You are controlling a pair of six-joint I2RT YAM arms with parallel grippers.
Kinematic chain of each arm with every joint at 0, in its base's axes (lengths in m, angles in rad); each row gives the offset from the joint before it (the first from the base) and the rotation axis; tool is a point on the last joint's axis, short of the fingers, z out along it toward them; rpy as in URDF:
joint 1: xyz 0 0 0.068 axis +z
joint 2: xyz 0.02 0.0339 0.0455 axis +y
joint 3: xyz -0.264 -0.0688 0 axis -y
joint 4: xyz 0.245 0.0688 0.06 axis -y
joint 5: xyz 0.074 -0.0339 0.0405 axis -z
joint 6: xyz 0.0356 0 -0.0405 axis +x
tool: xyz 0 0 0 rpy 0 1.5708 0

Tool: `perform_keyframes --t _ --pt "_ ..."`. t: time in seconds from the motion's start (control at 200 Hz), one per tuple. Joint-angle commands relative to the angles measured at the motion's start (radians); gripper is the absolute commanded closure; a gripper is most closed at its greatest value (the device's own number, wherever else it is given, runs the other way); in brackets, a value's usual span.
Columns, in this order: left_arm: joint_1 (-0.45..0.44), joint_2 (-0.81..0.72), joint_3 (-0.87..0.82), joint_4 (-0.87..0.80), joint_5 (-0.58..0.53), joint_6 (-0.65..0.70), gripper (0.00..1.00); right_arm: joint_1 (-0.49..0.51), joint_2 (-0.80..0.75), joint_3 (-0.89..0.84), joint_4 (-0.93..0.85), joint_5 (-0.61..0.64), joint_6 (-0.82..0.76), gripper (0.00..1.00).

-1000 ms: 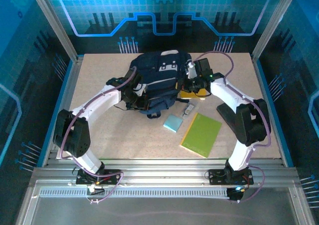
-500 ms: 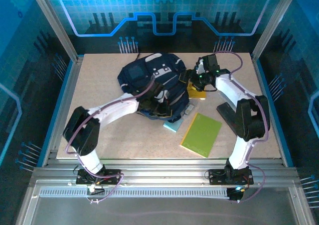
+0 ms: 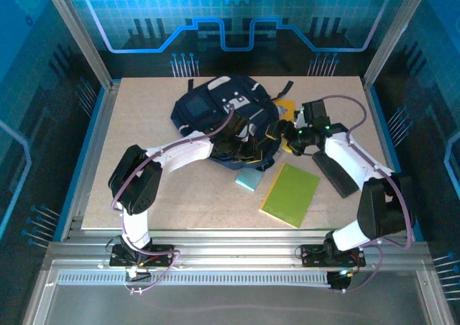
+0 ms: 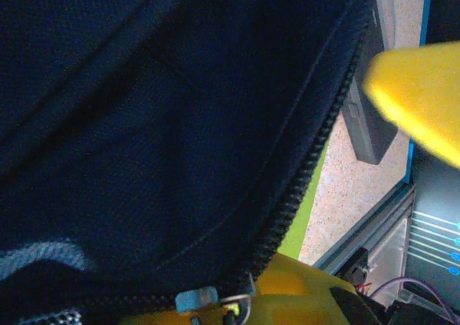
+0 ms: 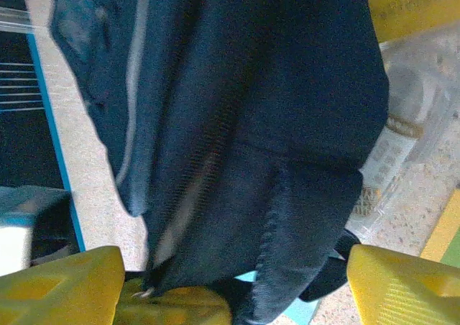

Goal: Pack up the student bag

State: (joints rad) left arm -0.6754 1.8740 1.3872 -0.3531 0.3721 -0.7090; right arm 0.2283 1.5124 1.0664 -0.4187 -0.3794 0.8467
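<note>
Left gripper [image 3: 246, 148] pinches student bag [image 3: 215, 106] zip edge | right gripper [image 3: 286, 136] spread | bag looks soft, floppy, bulky; grab zip rim

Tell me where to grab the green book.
Probably the near short edge of the green book, approached from the arms' side. It lies flat and tilted, so only an edge offers a bite; that one faces bare table, while the blue pad and bag crowd its far end.

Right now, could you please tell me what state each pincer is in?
Left pincer: closed, holding the bag at its zip edge.
Right pincer: open, holding nothing.
</note>
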Motion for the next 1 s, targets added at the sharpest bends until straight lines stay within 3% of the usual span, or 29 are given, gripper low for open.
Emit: perform_keyframes --t 0.0,0.08,0.135,0.285,0.71,0.996 --pt "-0.012 -0.042 0.004 0.069 0.025 0.004 1.0 0.051 0.06 -0.001 0.131 -0.035 0.093 0.19" --pt "-0.016 -0.048 -0.012 0.064 0.024 0.008 1.0 0.086 0.121 0.026 0.158 -0.006 0.112 0.21" --pt "-0.016 -0.055 -0.026 0.055 0.022 0.01 1.0 0.096 0.15 0.019 0.207 -0.003 0.138 0.3" --pt "-0.012 -0.086 -0.063 0.015 -0.003 0.038 1.0 0.095 0.163 -0.028 0.279 0.059 0.148 1.0" --pt "0.115 -0.17 -0.078 -0.504 -0.086 0.298 1.0 0.061 0.072 -0.014 0.175 0.222 -0.056 1.0" --pt "0.182 -0.227 -0.104 -0.472 0.127 0.226 1.0 0.121 0.09 0.012 0.128 0.326 -0.129 1.0"
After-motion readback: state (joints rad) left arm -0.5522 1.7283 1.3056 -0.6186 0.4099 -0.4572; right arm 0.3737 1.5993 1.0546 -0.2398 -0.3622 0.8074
